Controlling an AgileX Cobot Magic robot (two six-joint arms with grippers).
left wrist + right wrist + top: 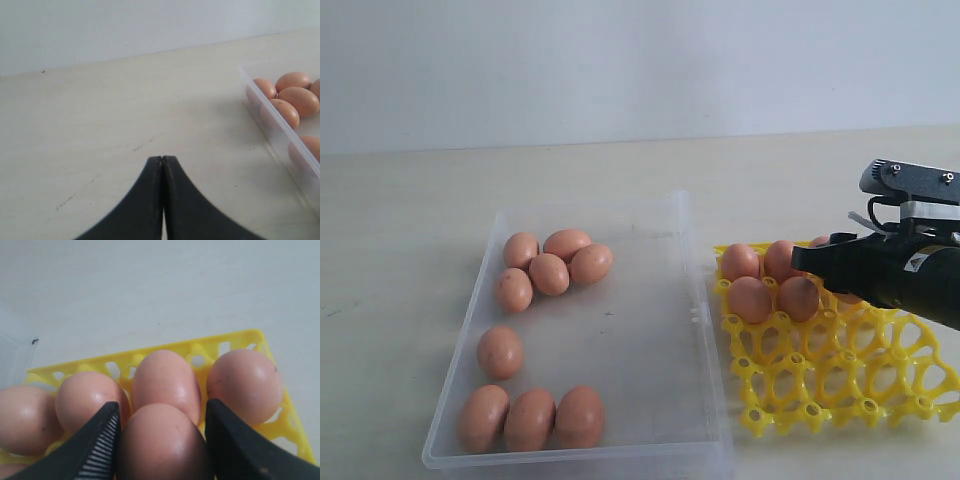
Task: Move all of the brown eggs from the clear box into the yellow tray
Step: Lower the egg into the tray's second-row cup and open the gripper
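The right gripper (162, 407) reaches over the far rows of the yellow tray (840, 370). Its two black fingers (100, 440) stand wide apart, pressed against either side of a brown egg (162, 445) that fills the gap between them. Whether this egg sits in a cell or hangs just above it cannot be told. Other filled cells crowd close around it, with one tray egg (162, 380) just beyond and another on each side. The tray's near rows are bare lattice.

The clear box (650, 330) lies just beside the tray, on the left in the exterior view. Nine brown eggs (549, 273) are in it: five bunched at the far corner, one alone along the left wall, and three in a row at the near end.

The left gripper (162, 159) hovers over the bare table (100, 110), off to the side of the box. Its fingers (145, 200) are closed tip to tip, with nothing between them.
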